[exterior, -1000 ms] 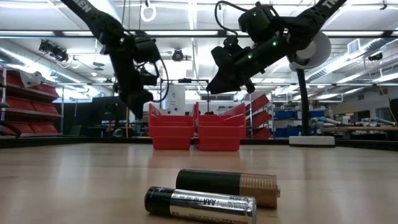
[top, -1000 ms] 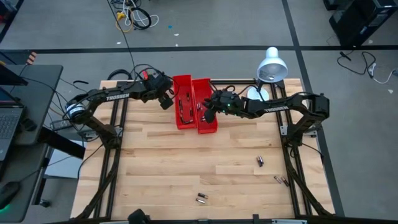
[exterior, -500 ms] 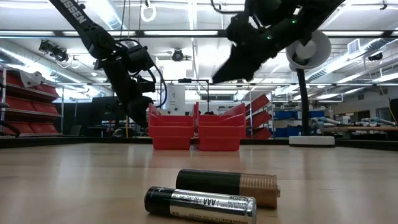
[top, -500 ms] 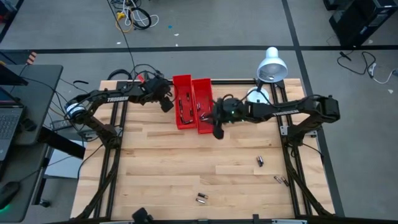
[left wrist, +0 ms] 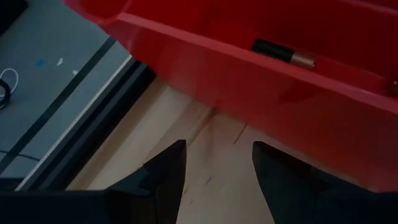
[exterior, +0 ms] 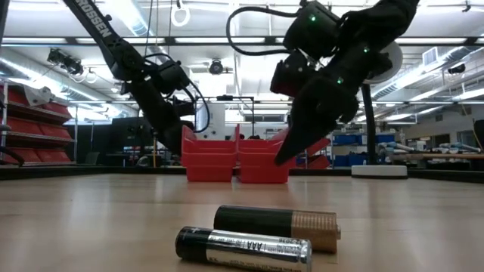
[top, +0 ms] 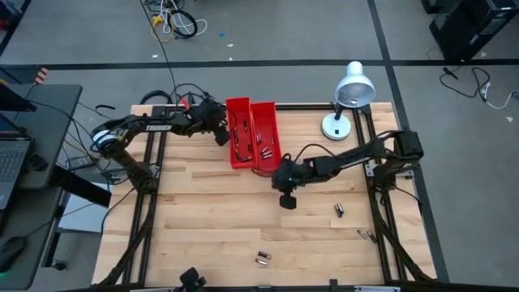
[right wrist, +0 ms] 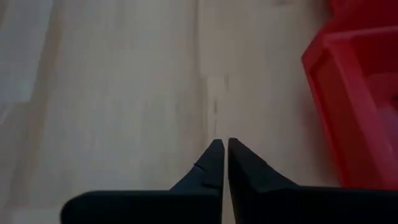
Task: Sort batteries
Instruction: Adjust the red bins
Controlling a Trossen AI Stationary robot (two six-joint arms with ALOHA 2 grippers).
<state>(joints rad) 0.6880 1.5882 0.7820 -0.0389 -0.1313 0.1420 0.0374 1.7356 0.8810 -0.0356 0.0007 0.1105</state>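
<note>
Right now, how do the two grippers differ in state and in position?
The left gripper is open, while the right gripper is shut on nothing. The left sits beside the left red bin; the right is over bare table, in front of the bins. Both are empty.

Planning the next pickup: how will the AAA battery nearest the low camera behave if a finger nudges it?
The AAA battery is a smooth cylinder lying on its side, so it will probably roll. Its glossy wrap looks slippery. The copper-topped battery right behind may stop it.
</note>
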